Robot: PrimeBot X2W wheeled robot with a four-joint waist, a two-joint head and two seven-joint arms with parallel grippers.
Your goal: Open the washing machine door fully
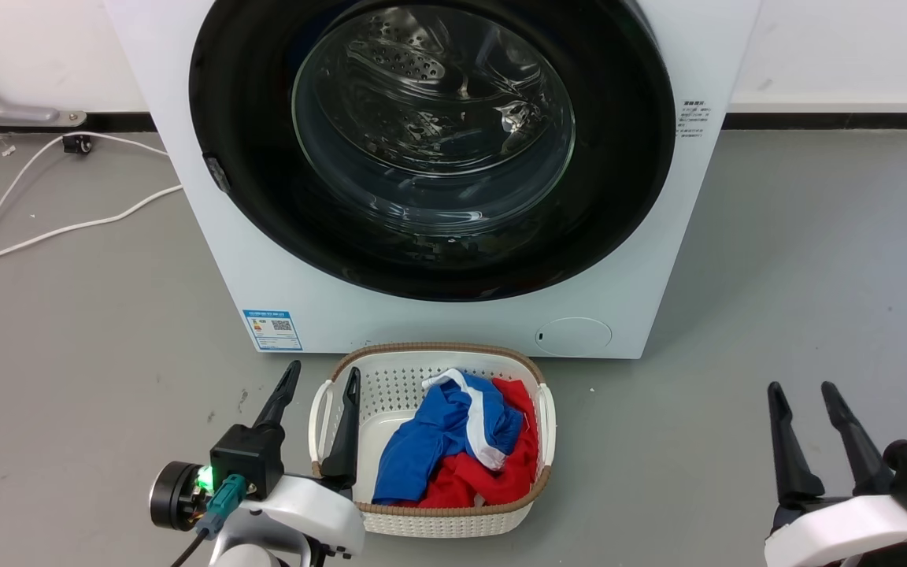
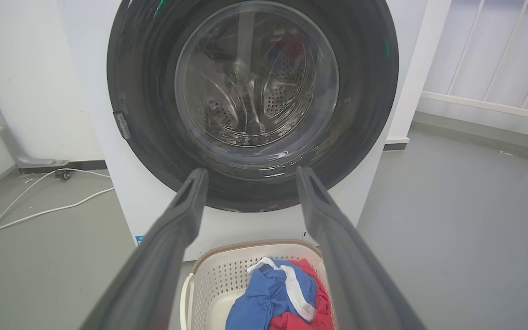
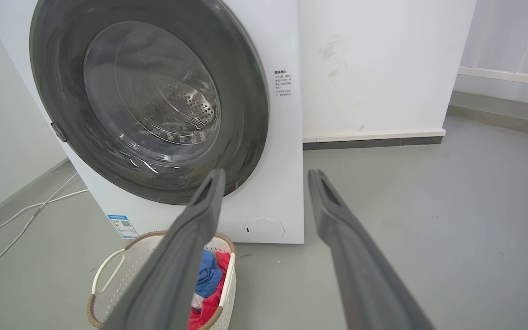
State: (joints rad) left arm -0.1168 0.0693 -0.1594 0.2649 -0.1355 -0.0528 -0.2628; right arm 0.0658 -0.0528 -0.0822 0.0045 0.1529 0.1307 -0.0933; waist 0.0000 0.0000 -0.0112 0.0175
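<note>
The left tool is released, its two dark fingers spread wide with nothing between them. In the head view it sits low at the left, and one finger overlaps the left handle of the laundry basket – whether it touches the handle cannot be told. The right tool is released too, its fingers parted and empty, above bare grey floor well to the right of the basket.

The white basket stands on the floor just in front of the washing machine. It holds a crumpled blue garment with a white band, lying on top of a red one.

The washing machine door – a glossy black disc with a clear glass window – lies flush against the machine's white front, shut, and the steel drum shows through the glass. Both tools are well apart from it. Below the door are a blue label at the left and a round cap at the right. A white cable trails over the floor to the left.
</note>
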